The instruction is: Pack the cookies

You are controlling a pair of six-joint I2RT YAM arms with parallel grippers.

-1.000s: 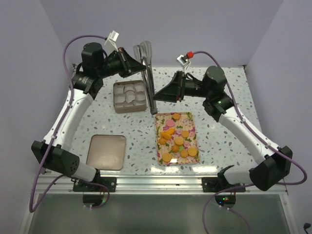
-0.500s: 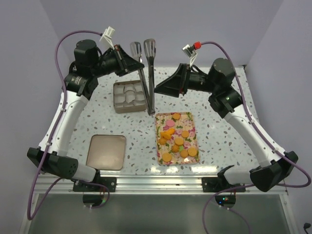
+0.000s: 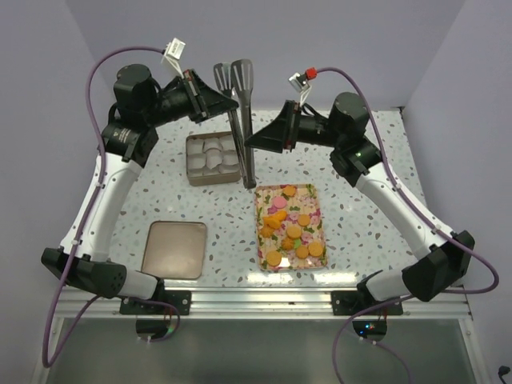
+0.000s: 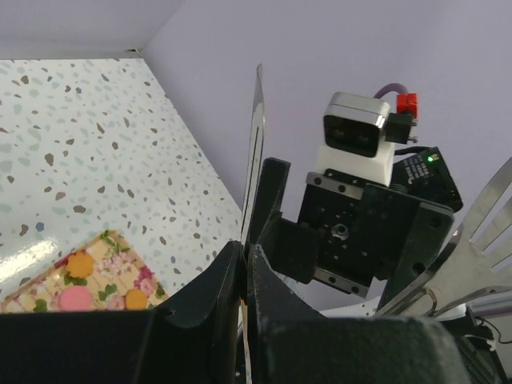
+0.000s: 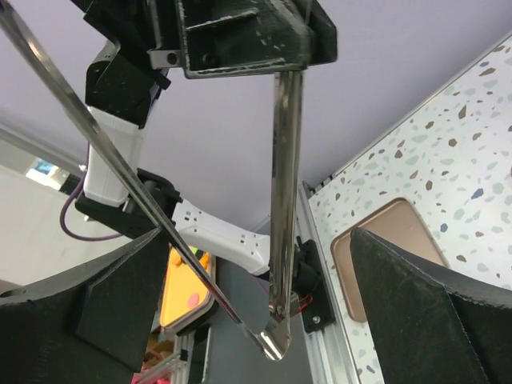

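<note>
The cookies [image 3: 290, 228], mostly orange discs with a few pink ones, lie on a flowered tray [image 3: 321, 228] in front of the arms; a corner of them [image 4: 78, 266] shows in the left wrist view. My left gripper [image 3: 226, 100] [image 4: 244, 248] is high over the table's back, shut on one arm of the metal tongs [image 3: 244, 128] [image 4: 256, 144]. The tongs hang with their heads up and their hinge end [image 5: 276, 344] down. My right gripper [image 3: 252, 142] [image 5: 260, 240] is open, its fingers on either side of the tongs' lower part without touching.
A square tin [image 3: 213, 158] holding white paper cups stands at the back left, just left of the tongs. Its flat lid [image 3: 176, 250] [image 5: 384, 256] lies at the front left. Walls close the table at the back and sides.
The right gripper has stayed close to the tongs, still open. The left arm has risen a little, carrying the tongs with it.
</note>
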